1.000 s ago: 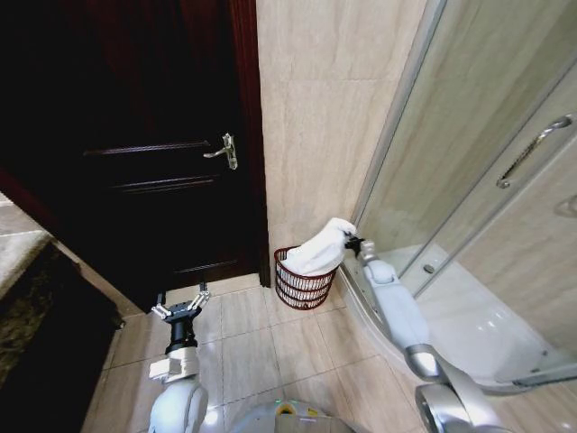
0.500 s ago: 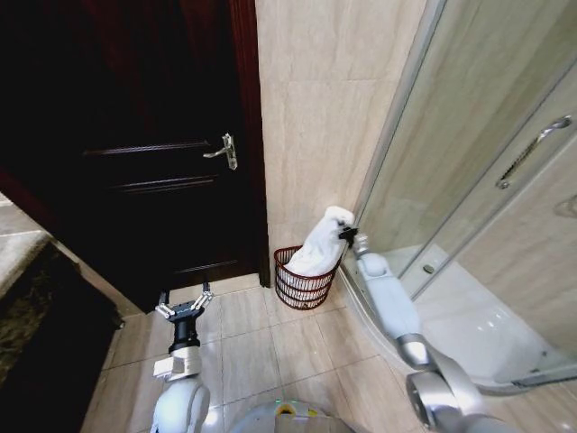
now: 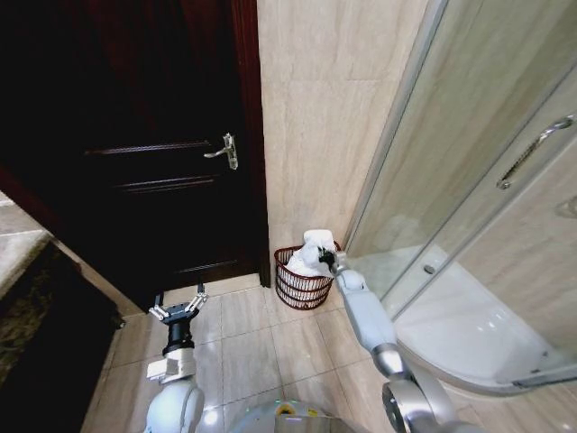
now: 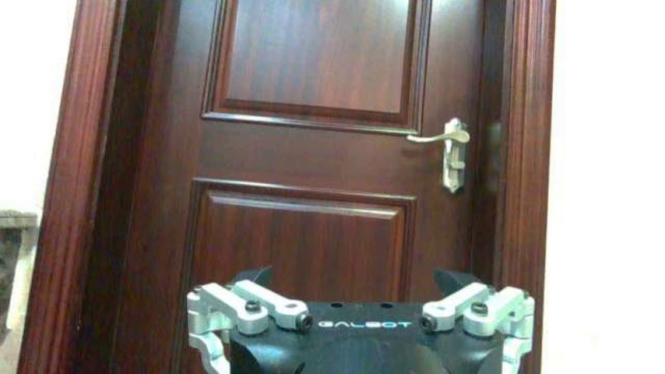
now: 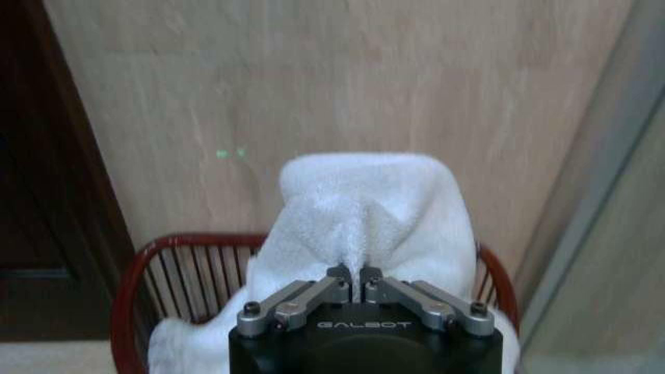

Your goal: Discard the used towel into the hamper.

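Towel [image 3: 312,253] is pinched by the right gripper [image 3: 328,261] over the hamper [image 3: 300,287] rim, its lower folds inside; left gripper [image 3: 178,311] is held spread.

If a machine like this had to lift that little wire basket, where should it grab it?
Probably the top rim of the hamper, from above on the door side. The rim is a thick ring that jaws can straddle, and that side is bare; the towel, held by the right gripper, drapes over the shower side.

Towel [image 3: 311,255] in hamper [image 3: 302,289], beside door [image 3: 153,162]
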Tool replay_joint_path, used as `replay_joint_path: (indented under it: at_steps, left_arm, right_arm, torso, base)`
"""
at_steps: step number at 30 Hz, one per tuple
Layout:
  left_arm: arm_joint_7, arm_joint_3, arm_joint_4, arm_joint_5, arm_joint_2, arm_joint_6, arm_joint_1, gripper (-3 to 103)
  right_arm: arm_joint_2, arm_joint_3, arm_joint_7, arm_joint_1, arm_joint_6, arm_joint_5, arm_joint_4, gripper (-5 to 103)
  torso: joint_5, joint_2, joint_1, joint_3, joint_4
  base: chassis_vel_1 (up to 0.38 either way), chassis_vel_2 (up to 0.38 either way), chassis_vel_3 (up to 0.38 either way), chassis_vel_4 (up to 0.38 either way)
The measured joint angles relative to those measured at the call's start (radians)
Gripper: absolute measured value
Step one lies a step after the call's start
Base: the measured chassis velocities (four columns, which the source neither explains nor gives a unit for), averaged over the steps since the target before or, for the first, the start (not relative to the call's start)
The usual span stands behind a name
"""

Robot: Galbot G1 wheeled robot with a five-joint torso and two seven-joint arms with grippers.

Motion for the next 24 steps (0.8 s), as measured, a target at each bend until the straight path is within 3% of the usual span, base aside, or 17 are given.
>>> replay_joint_path:
  at_steps: [3,9,15,21,23,24]
  left_arm:
    - [0.004,0.003,0.004,0.0,0.001,0.0,0.001,100]
    - [0.005,0.003,0.007,0.0,0.008,0.0,0.002,100]
    - [0.006,0.001,0.007,-0.003,0.015,0.001,0.003,100]
    - [0.007,-0.001,0.007,-0.005,0.017,0.002,0.004,100]
    - [0.007,-0.001,0.007,-0.005,0.016,0.003,0.004,100]
    - [0.008,-0.001,0.007,-0.005,0.016,0.004,0.004,100]
  right_arm:
    - [0.002,0.011,-0.003,0.003,-0.138,0.091,0.017,3]
    - [0.049,0.071,-0.001,0.063,-0.227,0.127,-0.063,3]
    - [0.116,0.195,-0.027,0.17,-0.228,-0.024,-0.249,3]
    - [0.121,0.396,-0.064,0.269,-0.163,-0.255,-0.439,3]
    - [0.121,0.413,-0.068,0.272,-0.156,-0.277,-0.45,0]
    - [0.12,0.419,-0.078,0.27,-0.148,-0.293,-0.452,5]
  torso:
    - [-0.0001,0.0,0.0,0.0,-0.0002]
    - [-0.0002,0.0,0.0,0.0,0.0001]
    - [0.0003,0.0,0.0,0.0,0.0008]
    - [-0.0002,0.0,0.0,0.0,0.0]
    - [-0.0002,0.0,0.0,0.0,0.0]
    - [0.0001,0.0,0.0,0.0,0.0]
  base:
    - [0.0,0.0,0.0,0.0]
    - [0.0,0.0,0.0,0.0]
    - [0.0,0.0,0.0,0.0]
    - [0.0,0.0,0.0,0.0]
    - [0.0,0.0,0.0,0.0]
    - [0.0,0.0,0.0,0.0]
